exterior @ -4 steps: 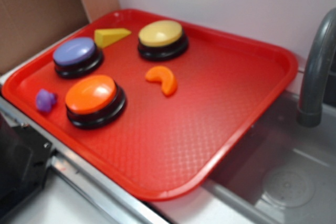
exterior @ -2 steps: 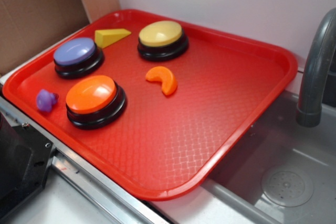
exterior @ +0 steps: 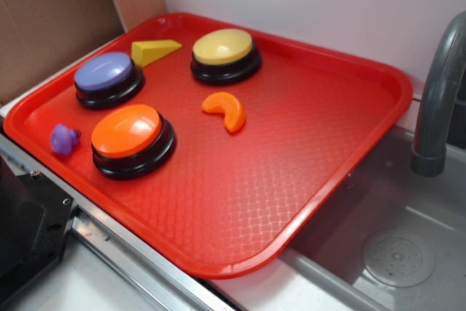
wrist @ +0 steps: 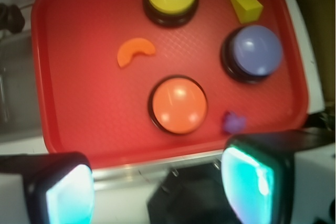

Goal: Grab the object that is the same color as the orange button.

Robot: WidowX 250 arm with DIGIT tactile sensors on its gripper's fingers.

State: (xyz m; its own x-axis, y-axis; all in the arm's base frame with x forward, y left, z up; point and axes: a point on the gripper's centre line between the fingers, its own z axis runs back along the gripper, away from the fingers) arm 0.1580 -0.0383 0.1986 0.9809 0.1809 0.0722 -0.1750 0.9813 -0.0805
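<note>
Slice lies on a red tray beside a grey sink, near the orange button; claw spread, empty.

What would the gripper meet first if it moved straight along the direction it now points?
Probably the near rim of the red tray, which lies between the open gripper fingers in the wrist view. The orange button sits just beyond. The depth is unclear, and the orange slice lies farther off.

Even, bright overhead light; soft glare spots sit on the orange button and the red tray. Shadows are short and faint. The wrist view is softly blurred, its near end effector fingers out of focus.
</note>
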